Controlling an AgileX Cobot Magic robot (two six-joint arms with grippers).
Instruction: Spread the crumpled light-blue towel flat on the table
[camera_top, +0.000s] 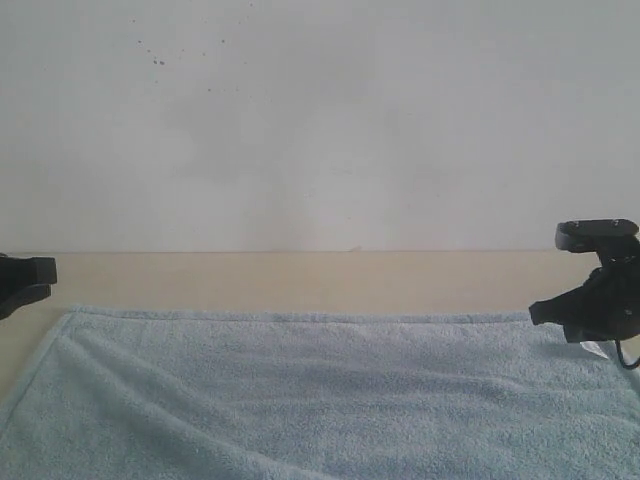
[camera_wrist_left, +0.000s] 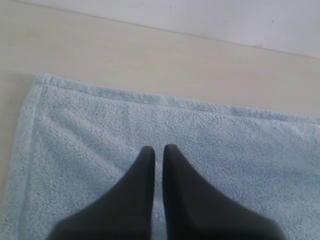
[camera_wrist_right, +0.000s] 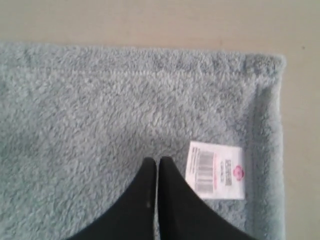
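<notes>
Towel (camera_top: 300, 400) flat on table (camera_top: 300, 280); our left tool (camera_wrist_left: 159, 149), right tool (camera_wrist_right: 157, 160) both closed, empty, over far corners. We risk snagging fabric if tips dip, re-crumpling it

Soft even light, faint shadows, low-resolution, slightly blurry views

a flat, plain white-grey wall (camera_top: 320, 120) stands upright well beyond the left claw (camera_wrist_left: 159, 150) and the right claw (camera_wrist_right: 158, 161), facing both. a scatter of tiny dark specks (camera_top: 158, 61) marks it high above the left claw.
</notes>
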